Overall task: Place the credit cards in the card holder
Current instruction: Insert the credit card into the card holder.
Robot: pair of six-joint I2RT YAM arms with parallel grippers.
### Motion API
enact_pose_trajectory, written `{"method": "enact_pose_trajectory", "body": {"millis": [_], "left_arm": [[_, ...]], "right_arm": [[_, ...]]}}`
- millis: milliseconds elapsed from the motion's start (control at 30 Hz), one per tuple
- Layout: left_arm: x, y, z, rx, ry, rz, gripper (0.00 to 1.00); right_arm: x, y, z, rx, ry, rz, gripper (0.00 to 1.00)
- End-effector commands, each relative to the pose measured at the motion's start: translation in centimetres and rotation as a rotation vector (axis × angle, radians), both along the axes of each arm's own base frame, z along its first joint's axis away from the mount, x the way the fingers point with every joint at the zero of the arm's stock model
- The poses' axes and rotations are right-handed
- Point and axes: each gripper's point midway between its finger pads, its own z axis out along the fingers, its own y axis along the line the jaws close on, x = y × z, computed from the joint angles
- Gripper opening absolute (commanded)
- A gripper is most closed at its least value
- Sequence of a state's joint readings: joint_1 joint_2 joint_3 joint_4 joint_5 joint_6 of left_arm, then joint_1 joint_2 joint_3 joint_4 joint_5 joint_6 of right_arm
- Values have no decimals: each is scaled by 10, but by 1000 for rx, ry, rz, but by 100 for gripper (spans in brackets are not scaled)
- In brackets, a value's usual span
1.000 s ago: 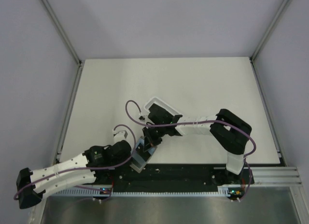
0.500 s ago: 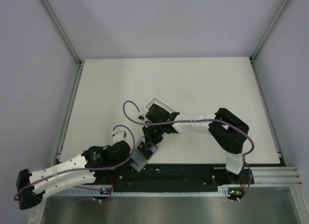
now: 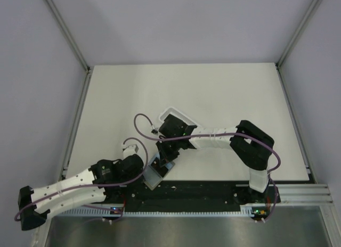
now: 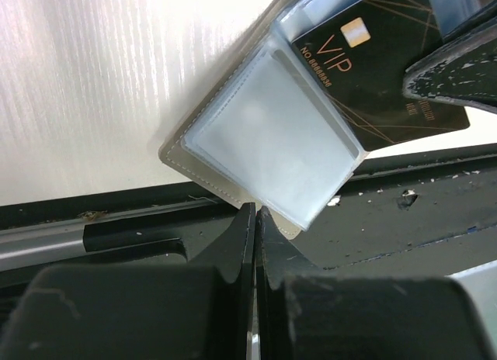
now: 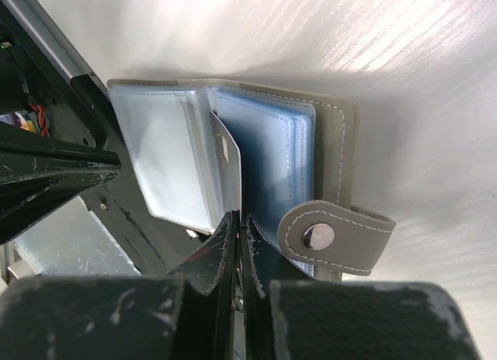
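Observation:
The card holder (image 4: 272,135) is a grey stitched case with clear sleeves, lying open at the table's near edge (image 3: 153,176) and overhanging the black base rail. My left gripper (image 4: 256,214) is shut, its tips pinching the near edge of the grey cover. A black credit card (image 4: 373,73) marked VIP sits partly inside a sleeve. My right gripper (image 5: 239,219) is shut on that card's outer end, and one of its fingers (image 4: 458,73) shows over the card. The holder's snap strap (image 5: 334,234) hangs loose beside the right jaws. In the top view both grippers (image 3: 164,162) meet at the holder.
A white oblong tray (image 3: 178,116) lies just behind the right wrist, partly hidden by it. The black base rail (image 3: 213,191) runs along the near edge under the holder. Purple cables loop above both wrists. Metal frame posts stand at the table's corners.
The right gripper with the card has barely moved, and the holder sits where it was. The left arm has barely moved.

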State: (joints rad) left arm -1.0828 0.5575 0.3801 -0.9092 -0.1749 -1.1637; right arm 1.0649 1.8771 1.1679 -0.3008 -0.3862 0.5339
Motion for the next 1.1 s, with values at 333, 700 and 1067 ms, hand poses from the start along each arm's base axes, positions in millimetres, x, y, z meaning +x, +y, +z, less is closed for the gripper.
{"method": "enact_pose_trajectory", "body": {"millis": [333, 700, 1067], "left_arm": [[1, 0, 2, 40, 16, 15, 0], [19, -20, 17, -14, -76, -32, 0], [65, -73, 70, -181, -367, -126, 0]], "right_arm": [[28, -49, -13, -259, -174, -160, 0], [39, -87, -7, -360, -256, -305, 0], [35, -100, -6, -315, -243, -423, 0]]}}
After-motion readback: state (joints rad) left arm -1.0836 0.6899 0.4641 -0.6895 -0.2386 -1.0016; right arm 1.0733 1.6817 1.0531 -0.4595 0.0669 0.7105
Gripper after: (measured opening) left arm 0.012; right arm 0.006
